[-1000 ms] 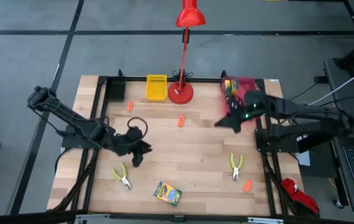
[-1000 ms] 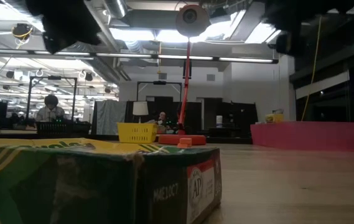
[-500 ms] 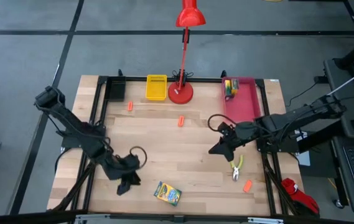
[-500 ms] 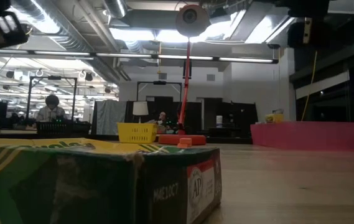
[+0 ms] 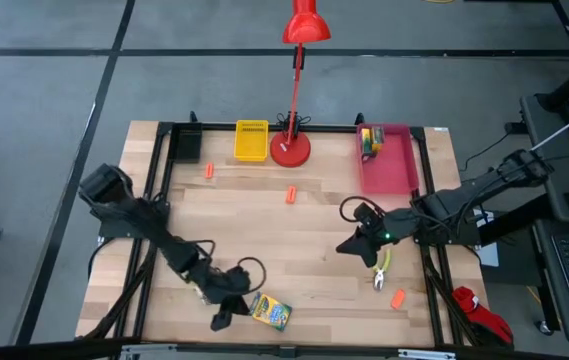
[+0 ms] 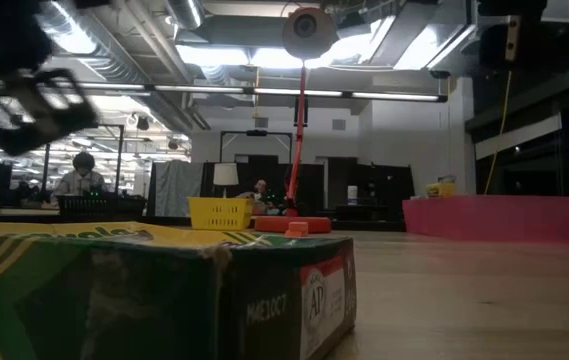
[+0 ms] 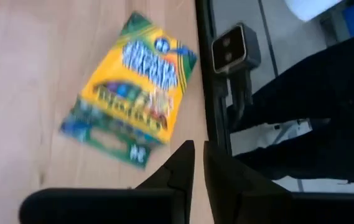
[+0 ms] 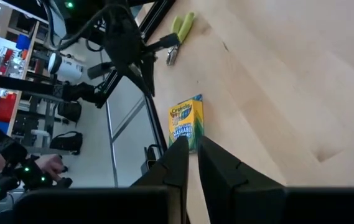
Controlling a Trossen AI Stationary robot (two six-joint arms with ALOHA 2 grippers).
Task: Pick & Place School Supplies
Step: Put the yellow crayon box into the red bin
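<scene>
Near the table's front edge, my left gripper sits just beside the crayon box, fingers nearly together, gripping nothing. My right gripper hovers by the pliers, fingers almost closed and empty. Another crayon box lies in the pink tray.

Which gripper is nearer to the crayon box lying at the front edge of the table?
The left. The left gripper is right beside the crayon box, on its left in the high view. The right gripper is far across the table, near the pliers.
</scene>
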